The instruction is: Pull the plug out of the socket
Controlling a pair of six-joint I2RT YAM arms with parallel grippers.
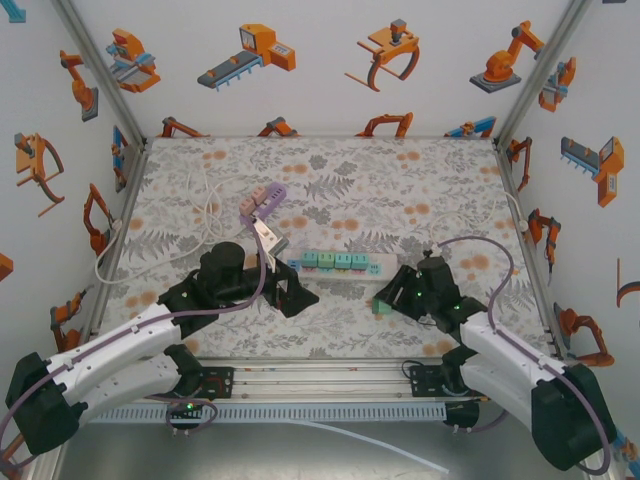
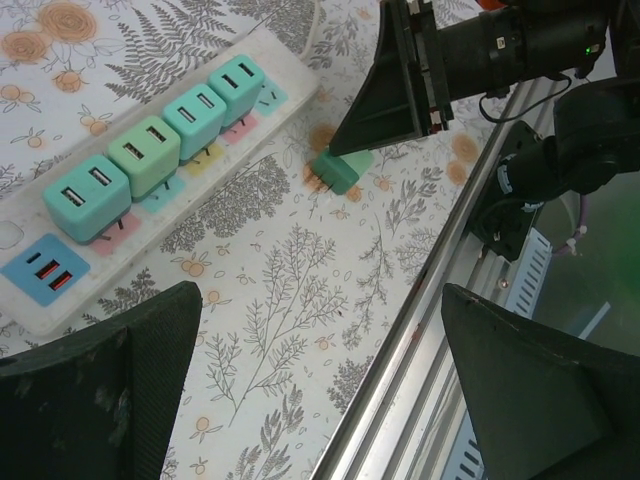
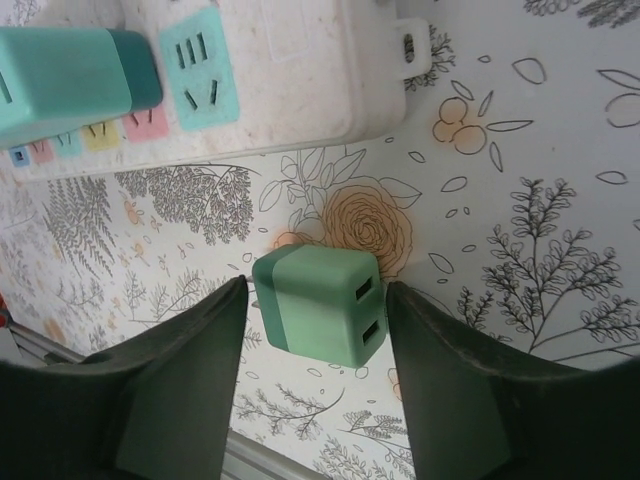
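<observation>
the green plug [image 3: 320, 305] is lying on its side on the table [image 3: 540, 200], free of the power strip [image 3: 320, 60] and just below its empty end socket [image 3: 195, 65]. the right gripper [image 3: 318, 290] is straddling it, open, the plug's length running finger to finger. the left gripper [image 2: 320, 300] is hovering wide open and empty near the strip's other end, farther from the plug.

The white plastic power strip [image 1: 335, 262], topped by a row of teal cube adapters [image 2: 160, 150], bars the table's middle; a lilac power strip [image 1: 262, 200] and a loose white cable [image 1: 205, 205] clutter the far left; the floral tabletop [image 1: 430, 190] lies open at far right; the small green cube plug [image 3: 320, 305] nearly fills the gap between the right gripper's [image 3: 315, 285] spread fingers; bare cloth lies between the left gripper's [image 2: 320, 300] wide fingers; an aluminium rail [image 2: 400, 370] borders the near edge.
</observation>
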